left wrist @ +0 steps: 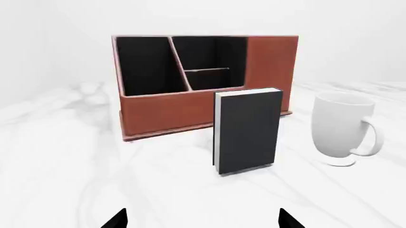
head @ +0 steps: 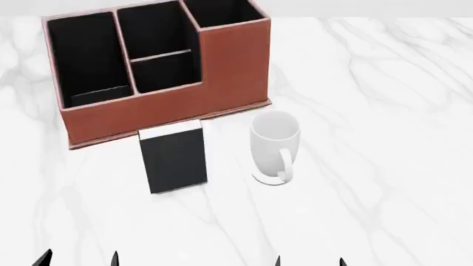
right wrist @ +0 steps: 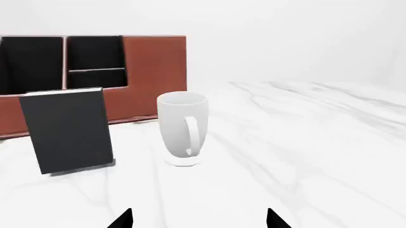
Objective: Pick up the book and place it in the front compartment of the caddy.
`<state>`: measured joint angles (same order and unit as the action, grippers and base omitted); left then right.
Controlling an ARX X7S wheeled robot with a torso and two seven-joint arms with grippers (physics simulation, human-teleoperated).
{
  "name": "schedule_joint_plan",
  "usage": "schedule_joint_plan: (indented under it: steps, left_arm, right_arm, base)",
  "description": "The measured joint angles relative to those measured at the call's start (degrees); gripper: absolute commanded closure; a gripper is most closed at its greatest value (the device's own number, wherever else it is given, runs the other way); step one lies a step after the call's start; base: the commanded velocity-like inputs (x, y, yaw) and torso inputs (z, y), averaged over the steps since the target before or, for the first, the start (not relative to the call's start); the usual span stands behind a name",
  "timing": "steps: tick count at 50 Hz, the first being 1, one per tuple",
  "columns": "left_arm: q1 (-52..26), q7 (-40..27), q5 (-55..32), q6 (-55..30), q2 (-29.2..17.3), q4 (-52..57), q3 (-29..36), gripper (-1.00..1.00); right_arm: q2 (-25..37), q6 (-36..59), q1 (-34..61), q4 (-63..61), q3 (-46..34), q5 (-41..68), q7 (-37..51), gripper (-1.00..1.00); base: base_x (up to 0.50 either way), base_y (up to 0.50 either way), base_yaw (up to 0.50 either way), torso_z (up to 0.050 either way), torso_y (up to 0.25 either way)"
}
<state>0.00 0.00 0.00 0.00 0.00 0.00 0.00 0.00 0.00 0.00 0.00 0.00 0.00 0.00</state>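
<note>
The black book [head: 174, 159] stands upright on the white marble table, just in front of the reddish-brown caddy [head: 163, 108]. It also shows in the left wrist view [left wrist: 247, 130] and the right wrist view [right wrist: 66, 129]. The caddy [left wrist: 171, 111] has black compartments and one taller corner [head: 236, 50]; it shows in the right wrist view too [right wrist: 152, 71]. My left gripper [head: 77, 260] and right gripper [head: 309, 262] are both open and empty at the near table edge, well short of the book. Only their dark fingertips [left wrist: 117, 219] [right wrist: 123, 219] show.
A white mug [head: 275, 147] stands just right of the book, handle toward me; it also shows in the left wrist view [left wrist: 343, 128] and the right wrist view [right wrist: 182, 128]. The marble table [head: 384, 111] stretches to the right and front.
</note>
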Motion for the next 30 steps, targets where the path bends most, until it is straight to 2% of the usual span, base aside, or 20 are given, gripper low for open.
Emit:
schedule_joint_plan:
  steps: [22,30]
  left_arm:
    - [1.8,-4.7,-4.1,-0.5,-2.6,4.6,1.1,-1.0]
    - [0.9,-5.1,-7.0,-3.9,-4.4,9.1,0.8,-1.0]
  right_arm:
    - [2.5,2.7,-3.2,-5.7,-2.2,2.3,3.8,-1.0]
    - [3.6,5.8,-3.2,-10.5,-2.1,3.2,5.7,-1.0]
  base:
    - [0.0,0.0,0.0,0.0,0.0]
    - [0.08,0.0,0.0,0.0,0.0]
